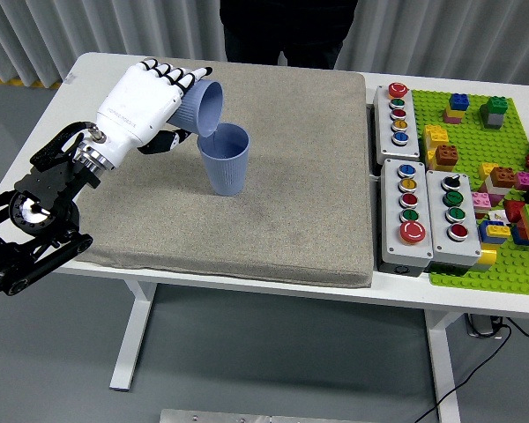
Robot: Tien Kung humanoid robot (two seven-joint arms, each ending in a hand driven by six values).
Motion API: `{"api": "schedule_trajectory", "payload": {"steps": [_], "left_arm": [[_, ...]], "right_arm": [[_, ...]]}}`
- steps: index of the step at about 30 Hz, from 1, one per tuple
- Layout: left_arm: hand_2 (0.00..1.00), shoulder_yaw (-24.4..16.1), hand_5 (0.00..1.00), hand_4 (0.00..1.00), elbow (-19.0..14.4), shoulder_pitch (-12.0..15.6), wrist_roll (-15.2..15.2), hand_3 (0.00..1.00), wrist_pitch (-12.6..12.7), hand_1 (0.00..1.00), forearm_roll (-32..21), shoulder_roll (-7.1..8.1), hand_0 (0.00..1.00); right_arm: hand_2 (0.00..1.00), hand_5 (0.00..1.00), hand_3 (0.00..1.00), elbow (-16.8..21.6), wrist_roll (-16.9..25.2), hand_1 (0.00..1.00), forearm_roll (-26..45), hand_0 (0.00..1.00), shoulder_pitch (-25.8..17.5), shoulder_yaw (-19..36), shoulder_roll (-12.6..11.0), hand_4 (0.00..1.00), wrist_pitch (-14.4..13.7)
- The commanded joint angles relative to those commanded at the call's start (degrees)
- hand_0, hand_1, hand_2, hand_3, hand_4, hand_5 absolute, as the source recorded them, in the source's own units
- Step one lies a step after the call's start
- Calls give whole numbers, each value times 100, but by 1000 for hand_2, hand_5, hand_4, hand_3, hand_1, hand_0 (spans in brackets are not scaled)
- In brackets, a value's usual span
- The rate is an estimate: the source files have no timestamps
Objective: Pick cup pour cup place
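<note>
Left hand (145, 104) tips ribbed blue cup (203, 107) — over matching cup (225, 159).

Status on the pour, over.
Left hand shut on tilted blue cup, mouth over standing blue cup on mat. Right hand out of view. Nothing obstructing.

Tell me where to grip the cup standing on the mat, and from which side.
Grip the standing cup round its ribbed wall, coming from the right. It stands upright, and the left hand tilts the other cup over its rim from the left.
</note>
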Motion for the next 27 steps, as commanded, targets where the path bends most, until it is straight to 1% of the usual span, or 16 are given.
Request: {"api": "schedule_trajectory", "payload": {"steps": [3,6,9,16,27], "left_arm": [[593,95,111,527,-14,-80,23,600,0,575,0,26,554],[593,258,111,527,-43,-206,80,600,2,575,0,86,554],[592,310,109,525,-58,-270,142,599,11,574,0,123,554],[590,334,109,523,-85,-316,209,591,-15,575,0,138,555],[588,392,112,524,-82,-372,212,592,2,576,0,160,556]], "right_arm": [[607,108,593,0,-1,678,9,694,10,-4,-2,2,-3],[607,108,593,0,0,678,26,694,18,-14,-4,2,-5],[607,109,593,0,0,678,41,694,21,-23,-6,2,-5],[607,111,592,0,-3,678,59,694,21,-37,-1,2,-9],[607,111,592,0,-3,678,86,694,32,-56,-4,2,-11]]}}
